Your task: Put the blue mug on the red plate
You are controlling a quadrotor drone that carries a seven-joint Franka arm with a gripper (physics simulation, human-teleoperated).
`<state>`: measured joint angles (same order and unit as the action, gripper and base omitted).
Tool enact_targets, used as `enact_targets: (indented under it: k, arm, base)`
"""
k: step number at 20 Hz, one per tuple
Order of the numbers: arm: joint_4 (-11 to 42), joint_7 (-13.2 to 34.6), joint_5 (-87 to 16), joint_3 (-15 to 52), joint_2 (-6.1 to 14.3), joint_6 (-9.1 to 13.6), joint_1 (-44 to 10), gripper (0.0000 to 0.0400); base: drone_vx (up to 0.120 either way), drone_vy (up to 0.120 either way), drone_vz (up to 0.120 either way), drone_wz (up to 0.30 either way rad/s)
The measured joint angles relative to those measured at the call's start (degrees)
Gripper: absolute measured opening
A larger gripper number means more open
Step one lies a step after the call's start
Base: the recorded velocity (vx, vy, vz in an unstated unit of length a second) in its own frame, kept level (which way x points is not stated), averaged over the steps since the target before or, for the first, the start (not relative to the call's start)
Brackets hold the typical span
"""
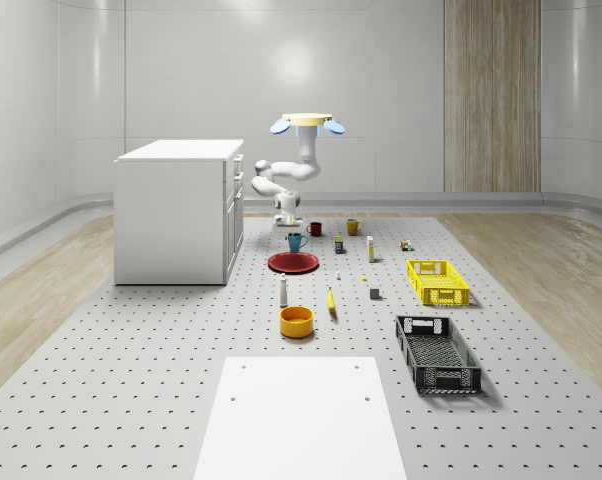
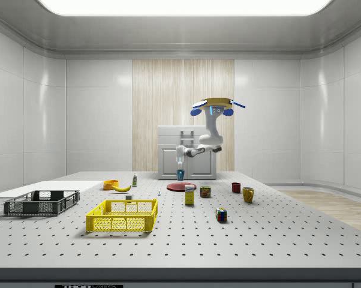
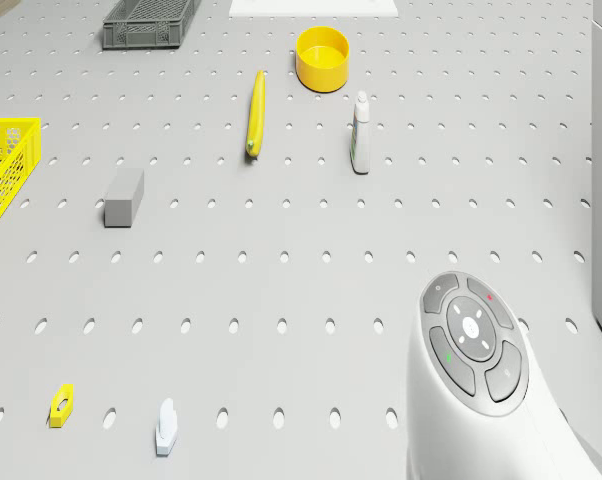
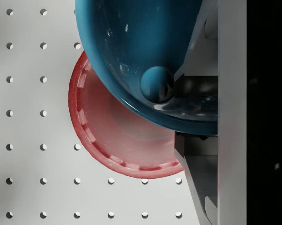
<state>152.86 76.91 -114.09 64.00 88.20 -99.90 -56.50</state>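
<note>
While the drone point(image 1: 306, 121) hovers beyond the round, ridged red plate point(image 1: 293, 262), its hand point(image 4: 190, 110) pinches the glossy blue ceramic mug point(image 4: 145, 51) by the rim, above the plate's edge.

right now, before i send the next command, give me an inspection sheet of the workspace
surface: grey perforated table, with a white panel at its near end
job's things: blue mug raised over the red plate, not yet set down
clutter: yellow bowl, banana, bottle, yellow crate, black crate, red mug, yellow mug and small items
pincer: pincer appears closed on the mug, just above the plate
drone: drone hovers above the plate area, beside the cabinet
cables: nothing seen
surroundings: white cabinet, pale walls, a wood panel
</note>
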Motion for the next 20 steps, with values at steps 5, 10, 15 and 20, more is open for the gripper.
enact_targets:
  k: [5, 10, 15, 20]
  arm:
    - [-1.67, -0.45, -2.05, -2.39, -0.31, -1.44, -0.58, 0.01]
    - [-2.42, -0.64, -2.89, -3.36, -0.5, -2.03, -0.84, 0.01]
    - [-2.64, -0.71, -3.14, -3.64, -0.58, -2.18, -0.9, 0.0298]
    - [-1.72, -0.8, -1.83, -2.18, -0.28, -1.4, -0.33, 0.0371]
  base:
    - [0.0, 0.0, 0.0, 0.0]
    - [0.0, 0.0, 0.0, 0.0]
    - [0.0, 0.0, 0.0, 0.0]
    - [0.0, 0.0, 0.0, 0.0]
